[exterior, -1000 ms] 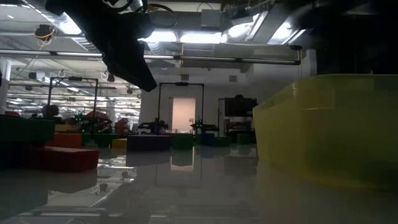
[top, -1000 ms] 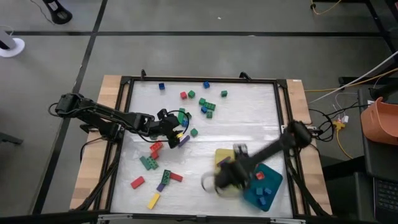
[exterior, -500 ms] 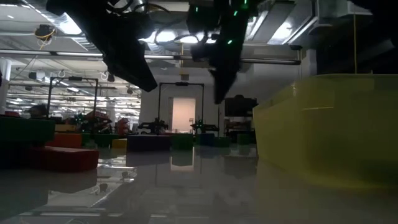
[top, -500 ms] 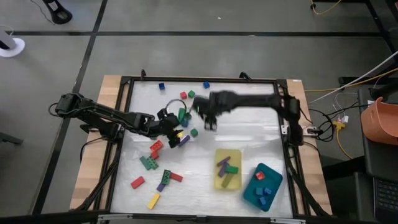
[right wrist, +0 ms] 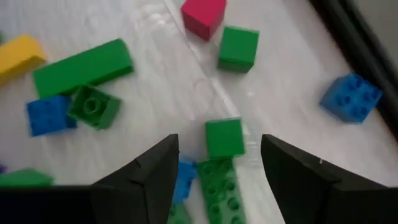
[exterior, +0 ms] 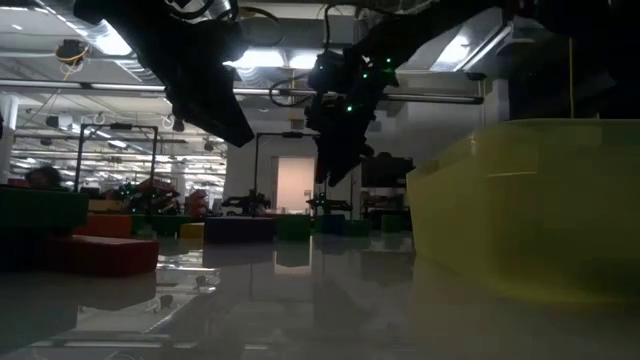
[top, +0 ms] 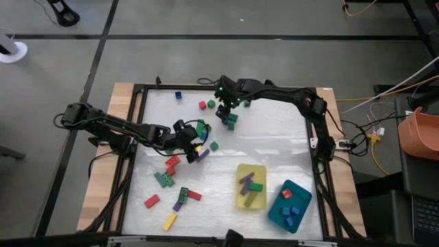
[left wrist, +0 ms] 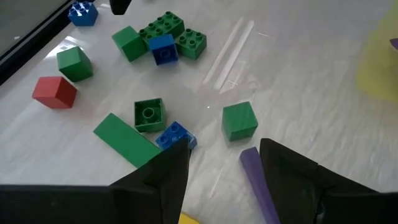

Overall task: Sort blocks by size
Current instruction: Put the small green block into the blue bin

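Observation:
Loose blocks lie scattered over the white table: a far group with a red cube and a green-and-blue cluster, and a near-left group. My right gripper hangs open above the far group. A green cube shows between its fingers, untouched, beside a long green brick. My left gripper stands open at mid-table, tilted down over a purple brick, a blue brick and a green cube. It holds nothing.
A yellow tray with several long bricks and a teal tray with small cubes sit at the near right. A black frame rims the table. In the low view the yellow tray's wall fills the right.
My right gripper has swung from over the yellow tray at the near right across the table toward the far edge, turning its wrist on the way. It now hangs over the far group of blocks. My left gripper has kept still.

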